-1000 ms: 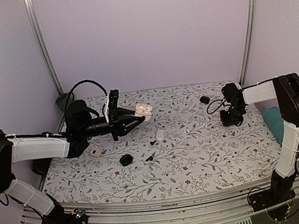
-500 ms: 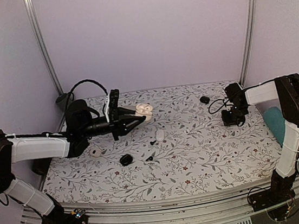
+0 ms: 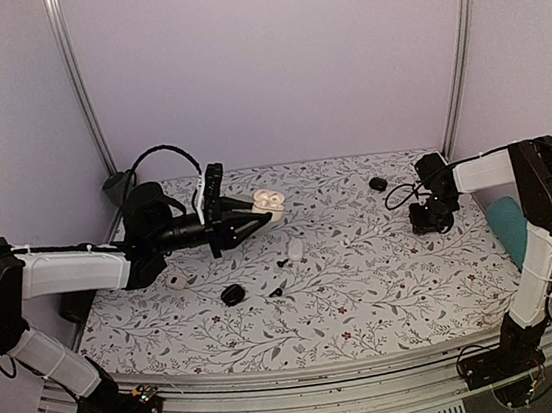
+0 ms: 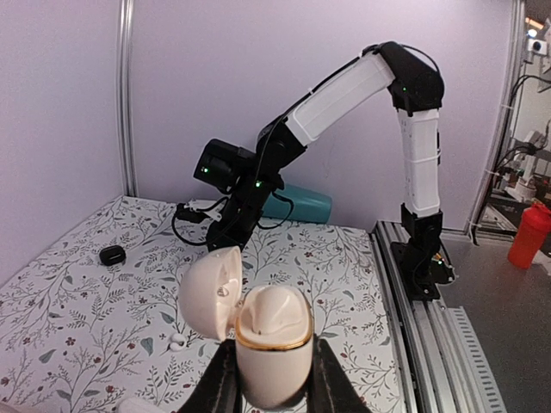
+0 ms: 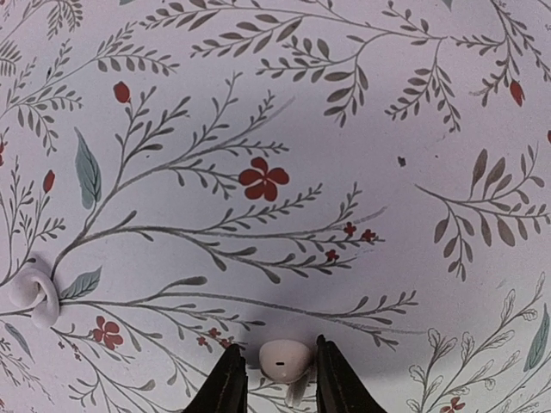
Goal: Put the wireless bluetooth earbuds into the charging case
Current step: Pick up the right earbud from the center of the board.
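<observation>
**Right hand** (image 5: 280,377): we list it as open around one earbud (image 5: 286,358), not yet gripping it. The earbud lies on the floral worktop (image 5: 387,129) on the right side.

**Left hand** (image 4: 274,385): it is clamped on the lower half of the charging case (image 4: 274,340). The lid (image 4: 209,292) is swung open to one side, and the case is held up off the worktop near the middle, well apart from the right hand.

**Also entered**: a small white piece (image 3: 295,251) lies on the worktop between the arms. We cannot tell whether it is the other earbud.

**Risks we record**
- The earbud is not yet held and the shell is glossy, so it may slip or twist on the way across.
- A twisted bud would meet its socket askew and jam or pop out.
- The case is held only by its sides and may tilt under a downward push.
- The open lid may foul the approaching fingers.
</observation>
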Robot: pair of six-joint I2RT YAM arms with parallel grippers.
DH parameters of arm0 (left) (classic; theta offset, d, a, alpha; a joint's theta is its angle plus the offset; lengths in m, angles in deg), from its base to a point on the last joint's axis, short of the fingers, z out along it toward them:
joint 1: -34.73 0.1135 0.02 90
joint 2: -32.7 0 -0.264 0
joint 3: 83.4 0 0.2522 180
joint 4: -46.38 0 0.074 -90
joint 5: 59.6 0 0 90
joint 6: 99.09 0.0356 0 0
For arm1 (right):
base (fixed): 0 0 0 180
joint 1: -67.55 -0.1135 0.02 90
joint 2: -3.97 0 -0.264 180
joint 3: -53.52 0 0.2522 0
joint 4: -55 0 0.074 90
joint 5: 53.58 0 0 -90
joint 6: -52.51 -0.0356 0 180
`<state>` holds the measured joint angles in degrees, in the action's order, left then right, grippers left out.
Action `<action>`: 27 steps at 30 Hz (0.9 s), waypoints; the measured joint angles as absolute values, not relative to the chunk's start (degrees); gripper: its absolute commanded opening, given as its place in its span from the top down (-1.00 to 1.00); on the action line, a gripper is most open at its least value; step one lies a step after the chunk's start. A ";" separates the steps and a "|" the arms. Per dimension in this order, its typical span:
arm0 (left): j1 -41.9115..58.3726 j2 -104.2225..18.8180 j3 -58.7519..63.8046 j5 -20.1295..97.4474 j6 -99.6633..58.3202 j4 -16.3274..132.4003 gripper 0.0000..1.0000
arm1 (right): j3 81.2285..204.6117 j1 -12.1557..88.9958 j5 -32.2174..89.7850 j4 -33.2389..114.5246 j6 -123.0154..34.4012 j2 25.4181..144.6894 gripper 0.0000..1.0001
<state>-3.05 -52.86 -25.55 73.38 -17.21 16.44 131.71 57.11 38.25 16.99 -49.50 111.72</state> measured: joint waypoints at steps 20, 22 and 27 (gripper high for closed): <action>-3.68 -52.86 -25.00 73.18 -16.77 17.03 1.00 | 135.18 56.21 40.46 12.38 -53.90 113.49 0.42; -3.68 -52.86 -25.00 73.18 -16.56 17.33 1.00 | 135.56 56.19 40.59 12.29 -54.20 113.77 0.42; -3.68 -52.86 -25.00 73.18 -16.23 17.81 1.00 | 135.93 56.19 40.74 11.96 -54.64 113.99 0.49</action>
